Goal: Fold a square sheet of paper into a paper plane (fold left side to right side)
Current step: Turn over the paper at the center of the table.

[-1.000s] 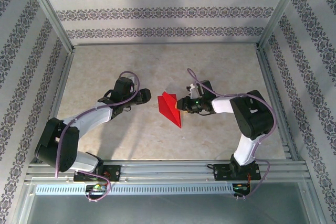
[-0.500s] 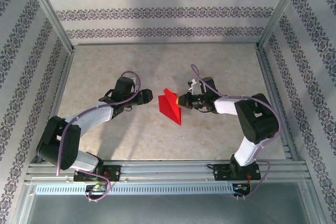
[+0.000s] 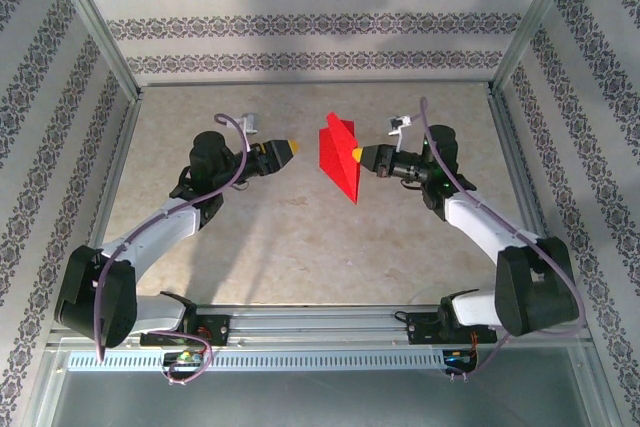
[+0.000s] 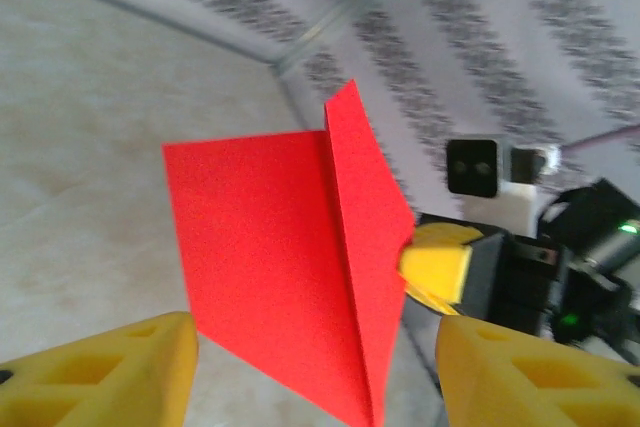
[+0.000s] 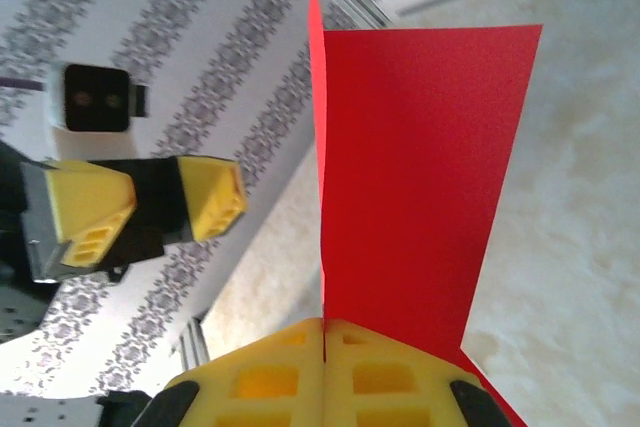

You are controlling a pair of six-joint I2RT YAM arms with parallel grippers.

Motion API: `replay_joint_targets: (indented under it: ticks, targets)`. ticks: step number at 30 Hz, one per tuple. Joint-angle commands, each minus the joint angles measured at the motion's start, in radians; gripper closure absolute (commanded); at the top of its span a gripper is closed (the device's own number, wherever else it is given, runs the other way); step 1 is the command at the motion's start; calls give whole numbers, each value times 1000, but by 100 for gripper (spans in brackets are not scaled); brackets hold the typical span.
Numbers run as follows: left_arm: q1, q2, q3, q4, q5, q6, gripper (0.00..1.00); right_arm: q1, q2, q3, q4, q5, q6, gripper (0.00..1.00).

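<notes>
The square sheet of paper is folded into a red pointed paper plane (image 3: 338,157), and it hangs in the air above the middle of the table. My right gripper (image 3: 357,154) is shut on its right edge, with the yellow fingers pressed together on the crease (image 5: 325,332) and the wings (image 5: 420,167) standing up ahead of them. My left gripper (image 3: 290,148) faces the plane from the left, a short way off and not touching it. Its jaws are open, the red paper (image 4: 290,257) showing between them beyond the yellow fingertips (image 4: 110,367).
The beige table top (image 3: 300,237) lies below both arms. Patterned walls and metal frame posts (image 3: 95,22) close it in on three sides. A rail (image 3: 320,322) carrying the arm bases runs along the near edge.
My right gripper has closed on the plane and lifted it off the table. The left arm has risen and stretched out beside it.
</notes>
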Motion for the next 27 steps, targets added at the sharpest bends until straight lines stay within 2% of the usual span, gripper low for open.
replay_joint_targets:
  ticks: [1,4,7,14,27]
  targets:
    - [2,38,54,307,184,-157,39,-10,-55,31,132,-72,71,100]
    - [-22,76,91,375,222,-199,42,-4,-76,34,214,-87,141,100]
    - [-58,102,125,375,237,-178,42,13,-81,36,266,-95,191,100]
    - [-112,136,184,258,230,-90,42,52,-94,31,290,-85,220,100]
    - [-140,155,226,114,197,4,53,93,-68,40,318,-83,238,100]
